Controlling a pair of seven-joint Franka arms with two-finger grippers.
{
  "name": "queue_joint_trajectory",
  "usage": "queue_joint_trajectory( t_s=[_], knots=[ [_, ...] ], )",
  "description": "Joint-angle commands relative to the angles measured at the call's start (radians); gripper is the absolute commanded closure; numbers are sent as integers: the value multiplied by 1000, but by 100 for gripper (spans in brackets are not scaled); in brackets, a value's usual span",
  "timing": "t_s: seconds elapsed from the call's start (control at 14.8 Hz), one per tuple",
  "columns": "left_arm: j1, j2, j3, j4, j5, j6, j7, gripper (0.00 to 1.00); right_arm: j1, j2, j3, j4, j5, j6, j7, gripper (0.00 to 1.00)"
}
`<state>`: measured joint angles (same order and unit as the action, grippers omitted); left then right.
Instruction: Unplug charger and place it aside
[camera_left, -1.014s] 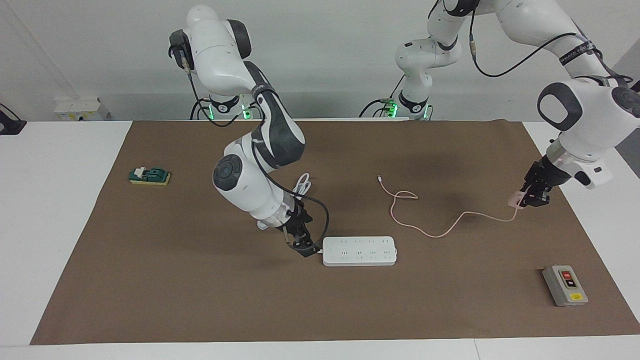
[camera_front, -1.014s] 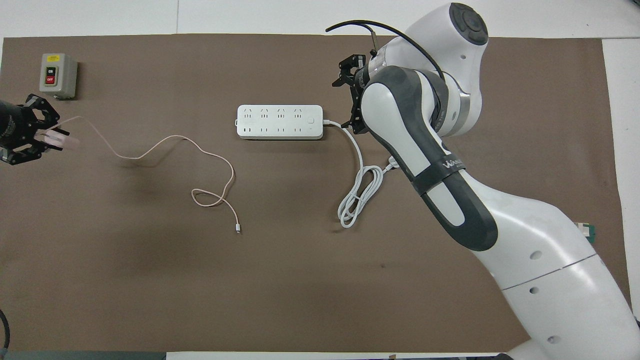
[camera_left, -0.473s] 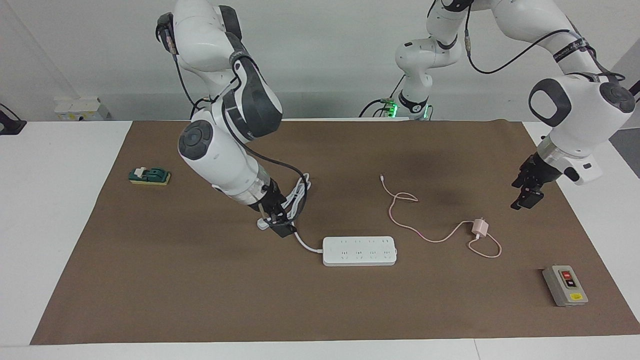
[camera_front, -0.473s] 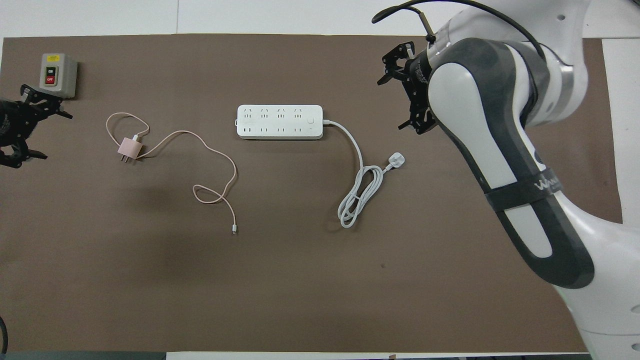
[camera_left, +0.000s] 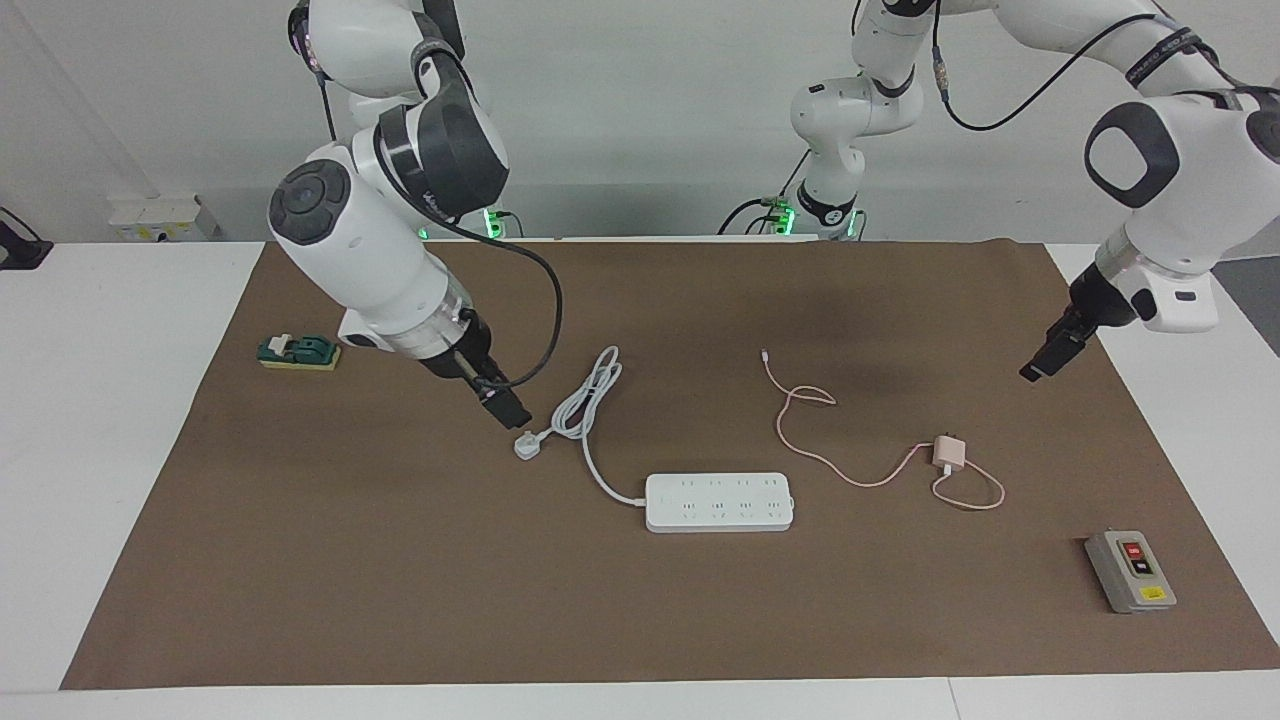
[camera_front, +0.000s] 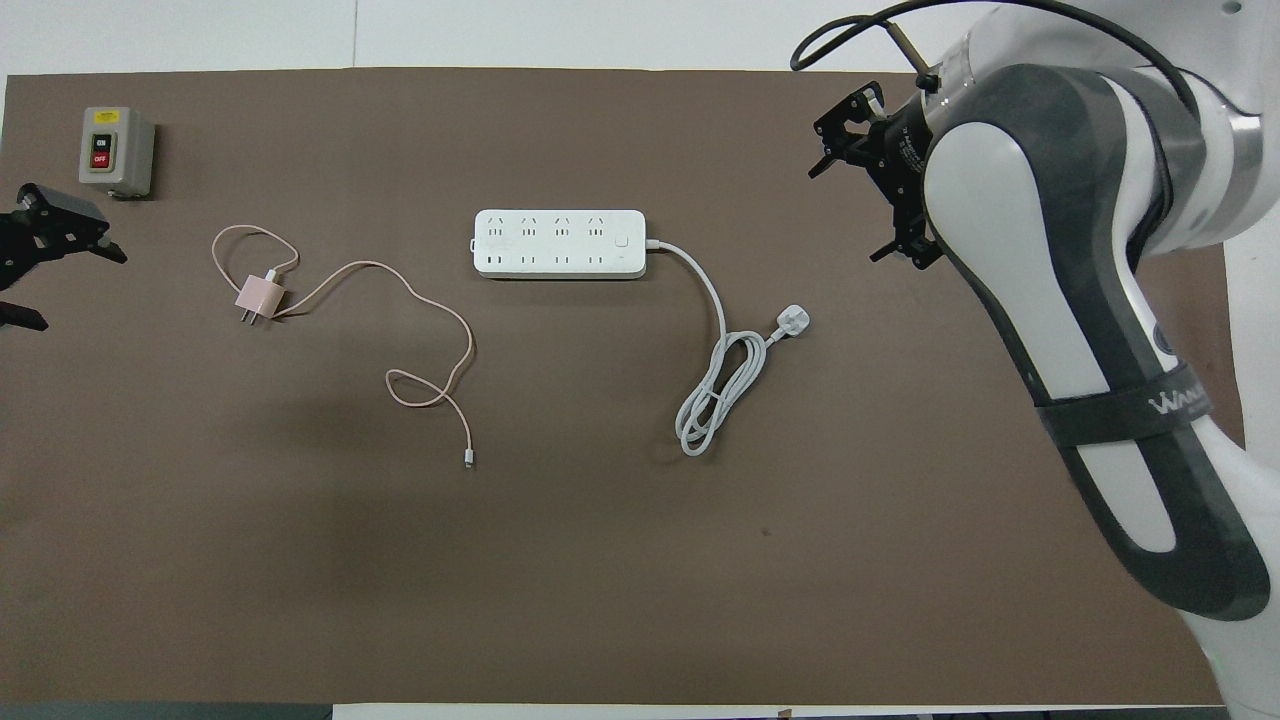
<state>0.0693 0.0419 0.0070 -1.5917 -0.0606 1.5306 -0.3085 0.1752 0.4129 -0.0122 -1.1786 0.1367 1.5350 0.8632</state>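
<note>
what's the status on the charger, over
Left claw open, empty, raised. Right claw open, raised. Charger unplugged, lying beside power strip, toward left arm's end. Nothing in the way.

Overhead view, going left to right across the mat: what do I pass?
Left gripper → grey switch box → charger → power strip → white plug → right gripper.

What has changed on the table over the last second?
The left tool let go of the charger, which now lies on the mat between the power strip and the switch box. Both tools, the right tool too, lifted away empty. Power strip, its cord and switch box stayed put.
</note>
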Motion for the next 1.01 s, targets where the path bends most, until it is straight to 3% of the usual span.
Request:
queue_joint_trajectory(
  t_s=[0.0,0.2,0.61,0.95],
  knots=[
    [-75,-39,13,-10,54,-88,46,0,-37,-48,8,-18,-66,-33,-194,0],
    [-91,-27,16,-5,64,-86,274,0,-82,-85,8,-18,-112,-59,-431,0],
    [-83,-23,2,59,54,-106,304,0,-149,-183,8,-58,-213,-62,-876,0],
    [-71,-77,-27,-5,59,-81,316,0,-183,-302,9,-180,-218,-64,-978,0]
  ],
)
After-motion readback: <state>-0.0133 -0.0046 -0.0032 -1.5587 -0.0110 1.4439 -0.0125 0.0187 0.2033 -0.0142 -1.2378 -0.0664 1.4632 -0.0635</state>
